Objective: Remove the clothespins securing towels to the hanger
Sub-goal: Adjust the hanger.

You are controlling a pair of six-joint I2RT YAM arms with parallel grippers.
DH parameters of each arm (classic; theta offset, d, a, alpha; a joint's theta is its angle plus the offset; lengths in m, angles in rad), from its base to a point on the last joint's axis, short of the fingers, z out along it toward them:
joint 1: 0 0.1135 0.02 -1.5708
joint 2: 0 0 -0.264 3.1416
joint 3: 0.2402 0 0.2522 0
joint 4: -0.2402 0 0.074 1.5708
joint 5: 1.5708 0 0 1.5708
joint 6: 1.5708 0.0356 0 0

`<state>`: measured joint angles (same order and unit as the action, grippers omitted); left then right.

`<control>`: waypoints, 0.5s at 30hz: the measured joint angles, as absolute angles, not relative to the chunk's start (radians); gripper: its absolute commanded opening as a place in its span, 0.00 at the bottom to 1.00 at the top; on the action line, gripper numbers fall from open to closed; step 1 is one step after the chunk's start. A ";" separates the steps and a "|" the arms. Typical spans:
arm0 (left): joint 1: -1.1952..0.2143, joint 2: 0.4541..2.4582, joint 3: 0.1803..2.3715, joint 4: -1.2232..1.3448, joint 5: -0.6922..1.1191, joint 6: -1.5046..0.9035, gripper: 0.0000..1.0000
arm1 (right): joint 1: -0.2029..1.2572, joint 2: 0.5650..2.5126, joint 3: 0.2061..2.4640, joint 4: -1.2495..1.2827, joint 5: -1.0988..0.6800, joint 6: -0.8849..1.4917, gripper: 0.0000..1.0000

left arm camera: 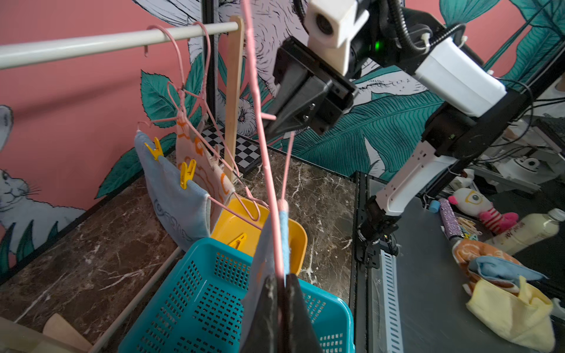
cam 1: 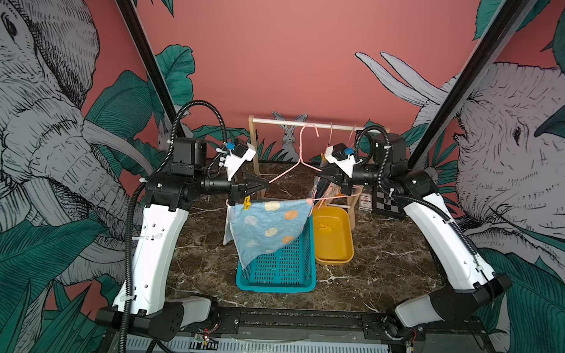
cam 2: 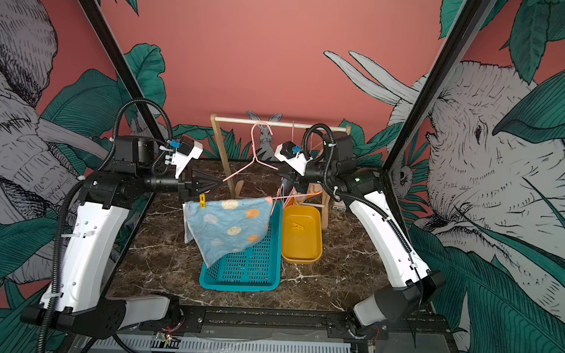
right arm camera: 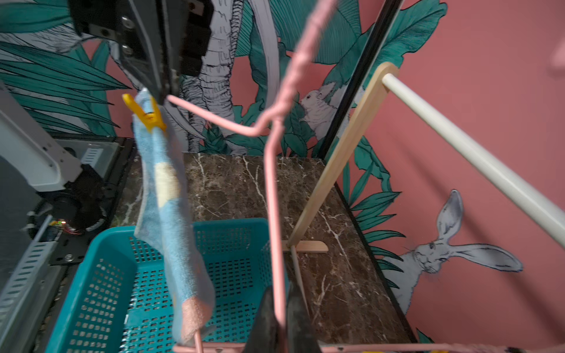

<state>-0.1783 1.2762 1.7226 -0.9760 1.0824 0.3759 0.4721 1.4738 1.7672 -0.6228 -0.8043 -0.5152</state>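
Both grippers hold a pink wire hanger (cam 1: pixel 300 145) in the air above the teal basket. My left gripper (cam 1: pixel 268 183) is shut on its left shoulder wire (left arm camera: pixel 279 244). On its right arm (right arm camera: pixel 272 198) my right gripper (cam 1: pixel 318 176) is shut. A light blue spotted towel (cam 1: pixel 266 228) hangs from the bottom bar, held by one yellow clothespin (cam 1: pixel 247 202) beside my left gripper (right arm camera: pixel 165 91). The towel's right corner (cam 1: pixel 307 202) shows no pin. On the rack hang a blue towel (left arm camera: pixel 171 189) with yellow clothespins (left arm camera: pixel 187 172) and a cream towel (left arm camera: pixel 195 152).
A teal slotted basket (cam 1: pixel 277 280) sits under the towel. Beside it on the right is a yellow tray (cam 1: pixel 333 260) with one loose yellow clothespin (cam 1: pixel 324 227) in it. The wooden rack's rod (cam 1: pixel 276 121) runs along the back. A chessboard (cam 1: pixel 385 200) lies at the back right.
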 measured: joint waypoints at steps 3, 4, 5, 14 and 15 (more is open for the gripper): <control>-0.179 1.276 1.723 -0.963 1.079 0.370 0.00 | 0.472 1.461 1.751 -0.617 -0.802 -0.508 0.00; -0.179 1.276 1.722 -0.960 1.079 0.368 0.00 | 0.472 1.457 1.746 -0.613 -0.800 -0.505 0.00; -0.179 1.276 1.722 -0.957 1.077 0.366 0.02 | 0.472 1.452 1.740 -0.607 -0.797 -0.501 0.00; -0.189 1.264 1.718 -0.931 1.051 0.351 0.46 | 0.474 1.439 1.718 -0.582 -0.777 -0.475 0.00; -0.189 1.259 1.718 -0.930 1.045 0.350 0.49 | 0.474 1.439 1.718 -0.580 -0.774 -0.474 0.00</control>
